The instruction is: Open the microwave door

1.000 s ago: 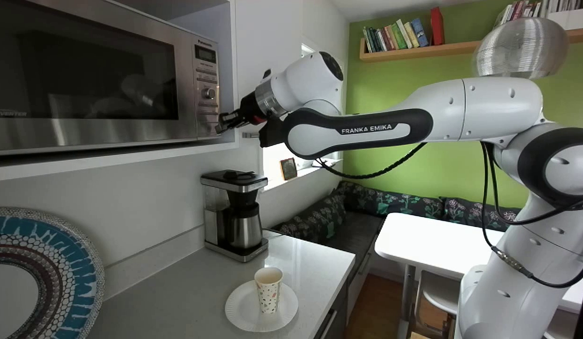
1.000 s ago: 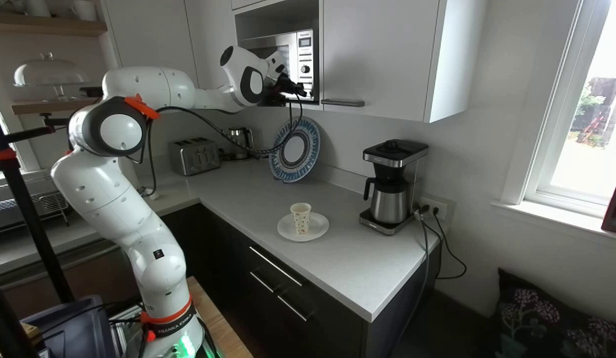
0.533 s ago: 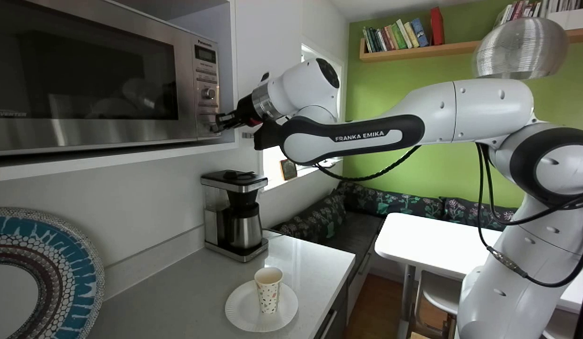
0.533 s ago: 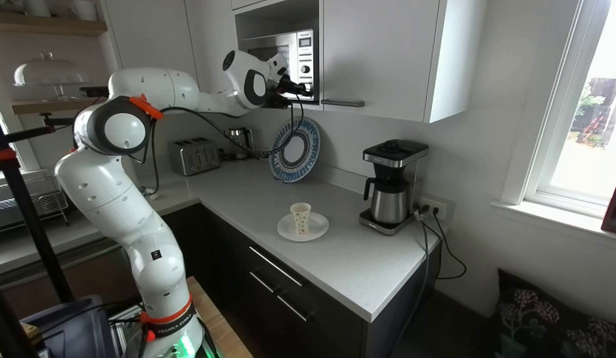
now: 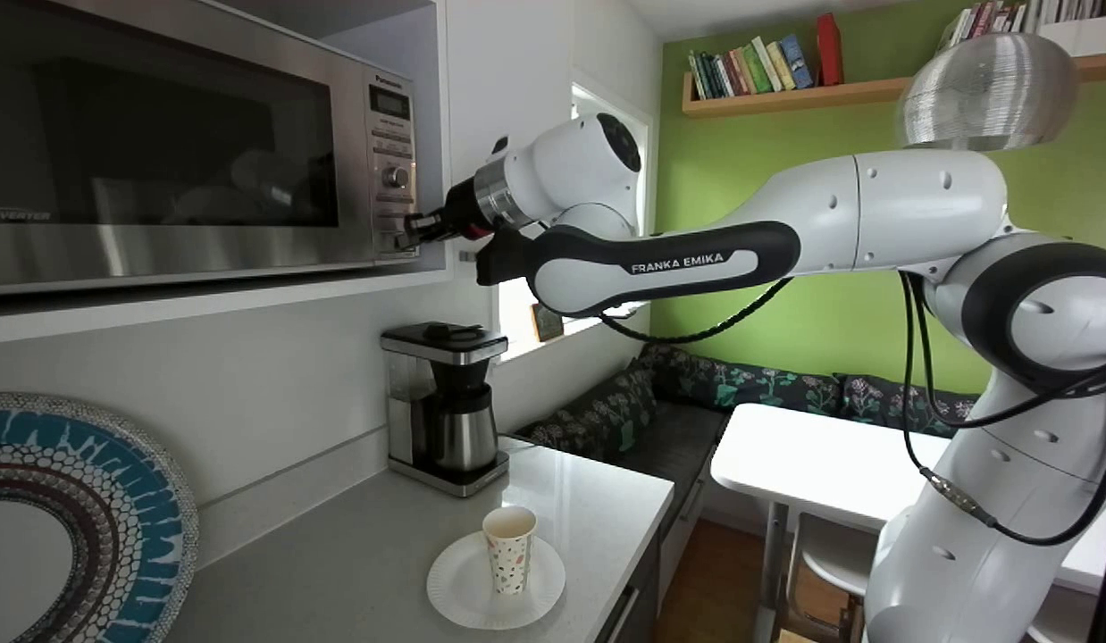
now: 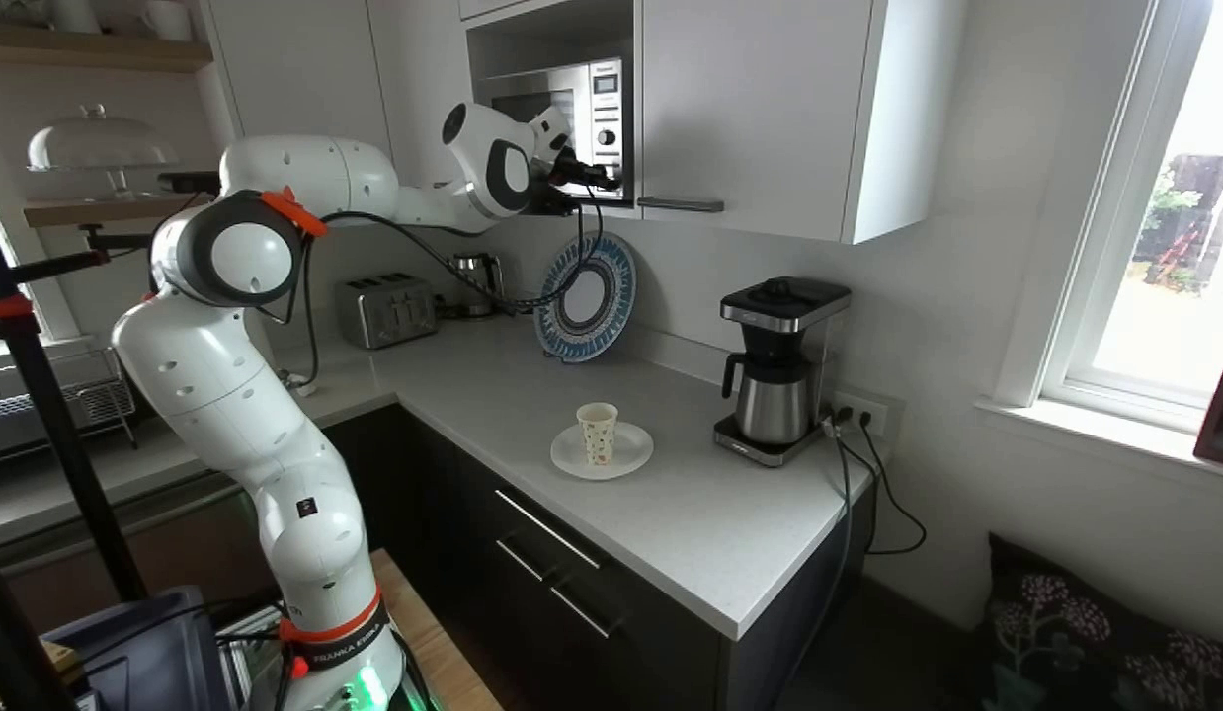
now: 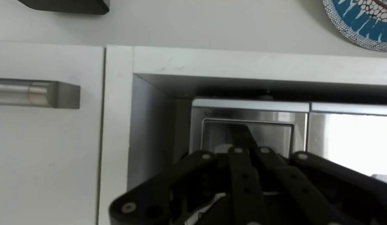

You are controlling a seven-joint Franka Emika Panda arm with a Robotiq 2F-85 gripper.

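The microwave door (image 5: pixel 160 143) is shut, a dark glass panel in a silver frame. It also shows in an exterior view (image 6: pixel 516 105), partly behind the arm. In the wrist view, which stands upside down, its steel frame (image 7: pixel 353 134) is at the right. The button panel (image 5: pixel 392 161) is beside the door. Its large rectangular button (image 7: pixel 271 134) lies straight ahead of my fingertips. My gripper (image 5: pixel 408 232) is shut and empty at the lower part of this panel; it shows also in an exterior view (image 6: pixel 610 180) and the wrist view (image 7: pixel 251 149). I cannot tell whether it touches the button.
A white cabinet frame (image 7: pixel 118 131) surrounds the microwave. A cabinet handle (image 7: pixel 34 92) sticks out beside it. Below, a coffee maker (image 5: pixel 446 406), a paper cup (image 5: pixel 508 549) on a plate (image 5: pixel 450 580) and a patterned round plate (image 6: pixel 611 306) stand on the counter.
The arm has barely moved and the gripper's tips still overlap the lower button panel. The last half second shows only a small shift. The door has not moved.
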